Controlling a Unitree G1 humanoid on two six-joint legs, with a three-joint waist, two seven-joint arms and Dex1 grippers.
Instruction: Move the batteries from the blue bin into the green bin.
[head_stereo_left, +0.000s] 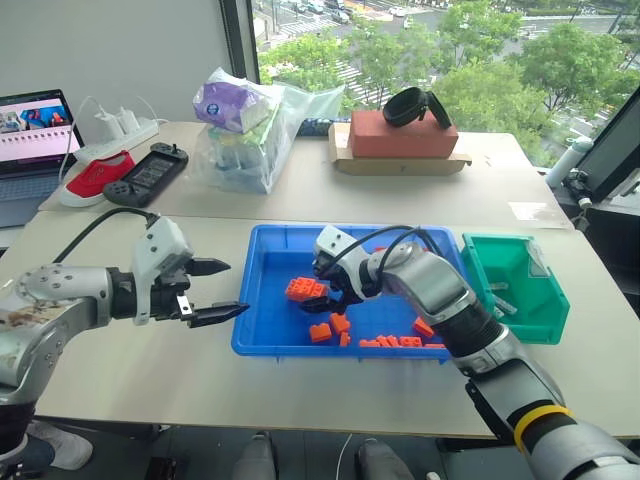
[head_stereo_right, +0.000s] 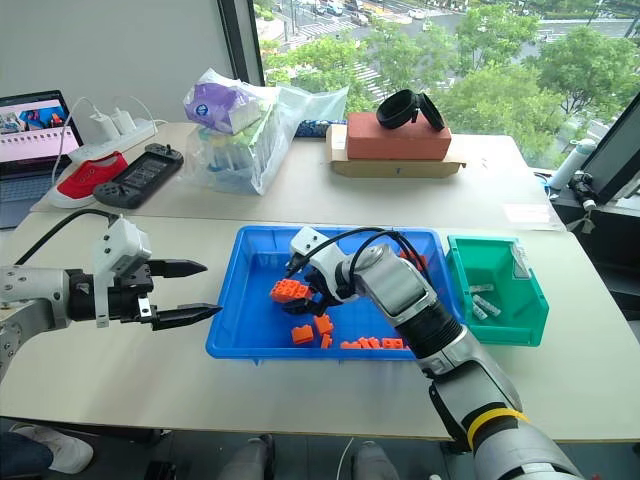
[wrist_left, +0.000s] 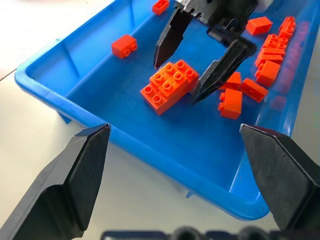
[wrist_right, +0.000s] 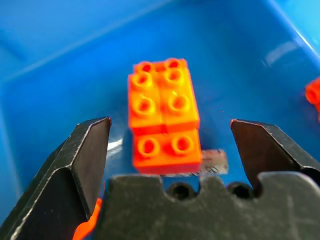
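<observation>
Lying in the green bin (head_stereo_right: 497, 305): batteries (head_stereo_right: 481, 298).

Silver-grey arms, black cables, black-fingered right gripper (head_stereo_left: 322, 292), yellow forearm band.

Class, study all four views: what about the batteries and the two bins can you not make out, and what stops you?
- Battery in the blue bin: mostly hidden behind the orange brick block, right wrist view.
- Batteries in the green bin: too small to count, eye views.
- Blue bin floor beneath the right gripper: covered by the arm.
</observation>
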